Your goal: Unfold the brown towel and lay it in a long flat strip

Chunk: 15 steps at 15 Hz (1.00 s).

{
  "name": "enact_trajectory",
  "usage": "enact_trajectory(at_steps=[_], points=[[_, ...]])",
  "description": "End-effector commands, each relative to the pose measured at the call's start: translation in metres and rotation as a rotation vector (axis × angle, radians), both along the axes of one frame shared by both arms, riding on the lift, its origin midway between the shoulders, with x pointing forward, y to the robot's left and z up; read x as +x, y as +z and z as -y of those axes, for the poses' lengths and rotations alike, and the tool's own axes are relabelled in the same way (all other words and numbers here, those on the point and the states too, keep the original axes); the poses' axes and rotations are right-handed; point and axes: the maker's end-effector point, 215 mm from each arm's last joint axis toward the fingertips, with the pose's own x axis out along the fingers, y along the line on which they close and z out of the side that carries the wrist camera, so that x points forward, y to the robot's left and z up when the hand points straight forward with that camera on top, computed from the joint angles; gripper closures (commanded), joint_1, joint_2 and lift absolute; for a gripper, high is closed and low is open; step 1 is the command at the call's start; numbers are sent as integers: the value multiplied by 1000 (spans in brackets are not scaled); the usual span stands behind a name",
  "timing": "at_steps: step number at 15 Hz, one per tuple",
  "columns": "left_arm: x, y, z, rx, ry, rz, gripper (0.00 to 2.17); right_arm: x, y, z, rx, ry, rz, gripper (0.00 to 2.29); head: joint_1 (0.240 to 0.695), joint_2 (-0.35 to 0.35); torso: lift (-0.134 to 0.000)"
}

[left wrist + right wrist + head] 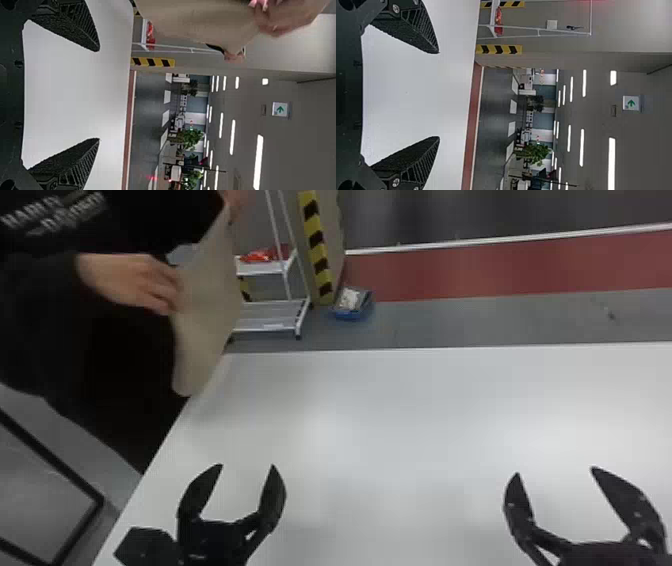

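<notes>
Hanging in a person's grip, the brown towel (207, 305) is beside the far left corner of the surface (400, 415); I cannot tell whether they touch. One hand (132, 282) pinches its side; the other hand (237, 202), cut off by the head view's top edge, is at its upper part, blurred. Some of the cloth is cut off in the left wrist view, and its layers are hard to make out. It looks pale beige and smooth, narrowing to a rounded lower end. Light lettering (52, 215) marks the black top (30, 290); a sign (630, 103) bears a green arrow. The left pincer (247, 466) and right pincer (555, 471) are spread wide over the surface, both empty.
</notes>
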Motion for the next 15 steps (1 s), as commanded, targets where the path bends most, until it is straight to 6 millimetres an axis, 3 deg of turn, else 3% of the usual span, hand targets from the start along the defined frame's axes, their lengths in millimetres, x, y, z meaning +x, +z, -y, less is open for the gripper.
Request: enact_trajectory(at_steps=[1, 15], points=[[0, 0, 0, -2, 2, 0, 66, 0, 0, 0, 0, 0, -1, 113, 695, 249, -117], [-1, -4, 1, -5, 0, -8, 66, 0, -5, 5, -4, -7, -8, 113, 695, 242, -117]])
